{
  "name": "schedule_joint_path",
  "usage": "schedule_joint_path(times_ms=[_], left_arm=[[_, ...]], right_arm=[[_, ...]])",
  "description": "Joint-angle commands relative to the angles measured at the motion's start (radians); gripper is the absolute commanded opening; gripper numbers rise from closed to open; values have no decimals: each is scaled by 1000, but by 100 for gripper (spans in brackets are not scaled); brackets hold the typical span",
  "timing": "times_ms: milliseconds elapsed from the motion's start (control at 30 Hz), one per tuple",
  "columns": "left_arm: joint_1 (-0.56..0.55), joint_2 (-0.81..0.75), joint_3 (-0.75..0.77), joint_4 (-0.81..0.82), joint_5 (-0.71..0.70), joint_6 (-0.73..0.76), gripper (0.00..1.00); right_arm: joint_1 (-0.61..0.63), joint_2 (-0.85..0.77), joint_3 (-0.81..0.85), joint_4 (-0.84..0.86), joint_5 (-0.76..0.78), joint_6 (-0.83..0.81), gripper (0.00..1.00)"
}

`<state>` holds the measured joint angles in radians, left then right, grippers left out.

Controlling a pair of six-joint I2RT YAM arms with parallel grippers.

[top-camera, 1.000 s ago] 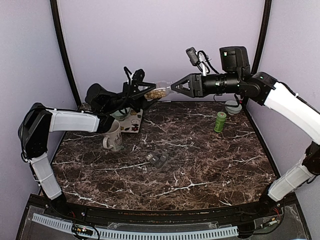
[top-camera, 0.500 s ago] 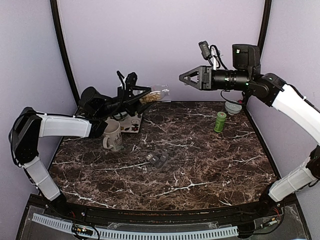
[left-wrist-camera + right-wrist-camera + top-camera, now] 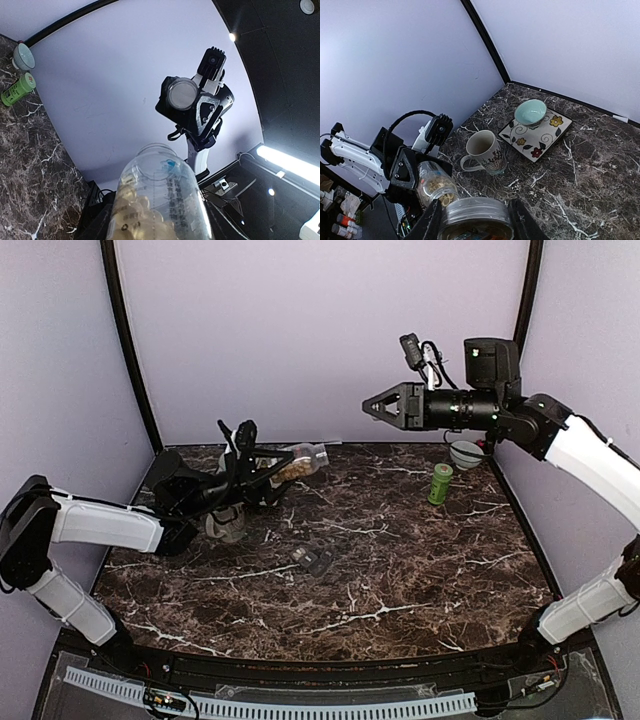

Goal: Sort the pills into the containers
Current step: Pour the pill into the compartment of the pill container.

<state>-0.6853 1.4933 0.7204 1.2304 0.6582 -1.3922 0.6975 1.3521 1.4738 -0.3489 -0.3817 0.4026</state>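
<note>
Our left gripper (image 3: 268,475) is closed partway round the clear jar (image 3: 300,461), clamping it near its base and holding it almost on its side above the far-left part of the counter (image 3: 420,560). The jar's open mouth points toward the far middle and looks a little raised. We judge that tilt is meant to keep the pills (image 3: 135,220) settled at the gripped end until the mouth is over the right spot. Our right gripper (image 3: 372,406) hangs high over the far-right part of the counter, its fingers pressed on the jar's round lid (image 3: 476,217). We think it is held up there simply to keep it out of the pouring path. The containers (image 3: 313,560), a low dark strip of joined compartments, lie near the middle of the counter, well apart from the jar and nearer the front edge than it, so pouring first calls for bringing the mouth over them. A mug (image 3: 482,150) stands under our left arm, a bowl (image 3: 530,111) on a flowered tile (image 3: 547,136) sits beyond it, and a green bottle (image 3: 440,483) stands near the far-right corner.
</note>
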Motion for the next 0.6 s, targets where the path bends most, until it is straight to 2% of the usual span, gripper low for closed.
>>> schedule_joint_path(times_ms=[0, 167, 567], left_arm=[[-46, -62, -85, 87, -128, 65, 0], [-108, -88, -185, 139, -228, 104, 0], [-236, -21, -439, 440, -451, 167, 0]], right_arm=[[-6, -39, -20, 18, 23, 8, 37], [-6, -63, -56, 26, 32, 15, 37], [-5, -134, -174, 60, 44, 46, 37]])
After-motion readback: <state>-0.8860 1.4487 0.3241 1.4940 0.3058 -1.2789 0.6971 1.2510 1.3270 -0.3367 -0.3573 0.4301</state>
